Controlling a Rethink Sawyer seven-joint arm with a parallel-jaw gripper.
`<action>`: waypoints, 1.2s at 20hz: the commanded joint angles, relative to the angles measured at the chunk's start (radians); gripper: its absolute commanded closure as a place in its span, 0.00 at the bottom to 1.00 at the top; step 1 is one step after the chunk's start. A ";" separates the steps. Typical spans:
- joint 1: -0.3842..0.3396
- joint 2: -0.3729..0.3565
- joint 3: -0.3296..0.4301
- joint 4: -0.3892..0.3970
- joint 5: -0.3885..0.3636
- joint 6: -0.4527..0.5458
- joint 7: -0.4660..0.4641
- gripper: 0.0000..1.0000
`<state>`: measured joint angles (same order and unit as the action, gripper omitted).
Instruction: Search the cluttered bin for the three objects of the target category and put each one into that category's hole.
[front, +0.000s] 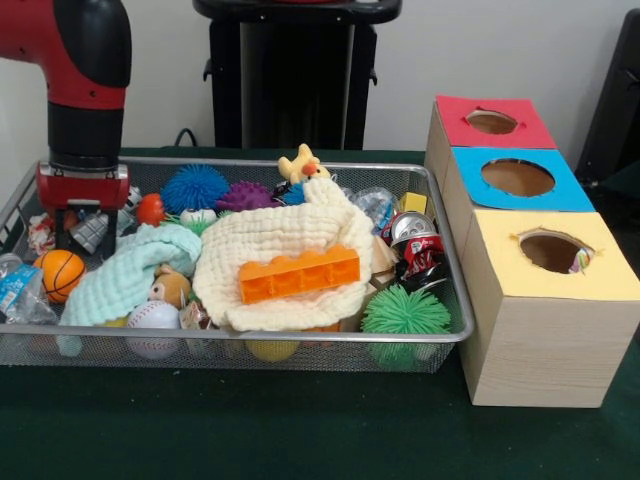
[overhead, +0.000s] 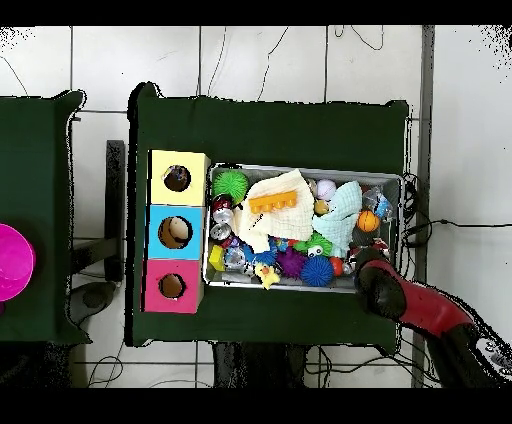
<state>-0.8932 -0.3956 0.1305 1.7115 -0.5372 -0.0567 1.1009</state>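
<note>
wire mesh bin (front: 440, 335) brims with spiky balls and cloths; gripper (front: 84, 232) finger state unclear.

A dark green cloth covers the surface (front: 250, 440) from near edge to far. Behind it stands a plain pale wall (front: 480, 50), with a black stand (front: 295, 70) against it at centre and a dark shape at the far right edge. From overhead, the floor (overhead: 280, 60) is pale tiles with dark joints, thin cables trailing across it. A second green surface (overhead: 35, 200) lies to the left, carrying a bright pink round thing (overhead: 12, 262).
</note>
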 joint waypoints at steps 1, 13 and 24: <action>-0.069 0.069 0.026 -0.118 -0.105 0.102 0.005 0.00; -0.134 0.061 0.148 -0.183 -0.143 0.237 -0.089 0.00; -0.200 0.110 0.283 -0.302 -0.150 0.441 -0.213 0.00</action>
<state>-1.0320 -0.3885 0.3351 1.6421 -0.6063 0.2604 1.1009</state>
